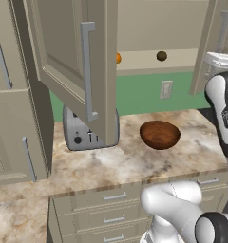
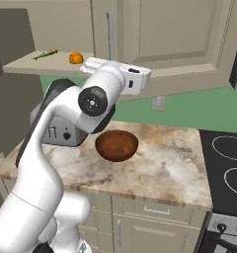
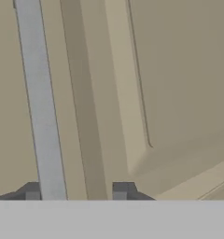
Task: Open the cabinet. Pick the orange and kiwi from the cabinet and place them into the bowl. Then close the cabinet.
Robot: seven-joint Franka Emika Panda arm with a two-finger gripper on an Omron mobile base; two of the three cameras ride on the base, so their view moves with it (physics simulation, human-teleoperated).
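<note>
— Cabinet (image 1: 73,57)? Doors swung wide; orange (image 1: 118,58) left, kiwi (image 1: 161,56) right on its shelf. Bowl (image 1: 159,134) on bench (image 1: 106,163).
— Jaws? Straddling right door's handle (image 3: 39,102), possibly gripping; cannot tell.

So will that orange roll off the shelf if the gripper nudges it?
Probably, if nudged. The orange looks round and smooth, and the cabinet shelf it sits on shows no raised lip, so a sideways bump could send it rolling. It seems small enough for the fingers to straddle, and probably firm enough not to squash.
</note>
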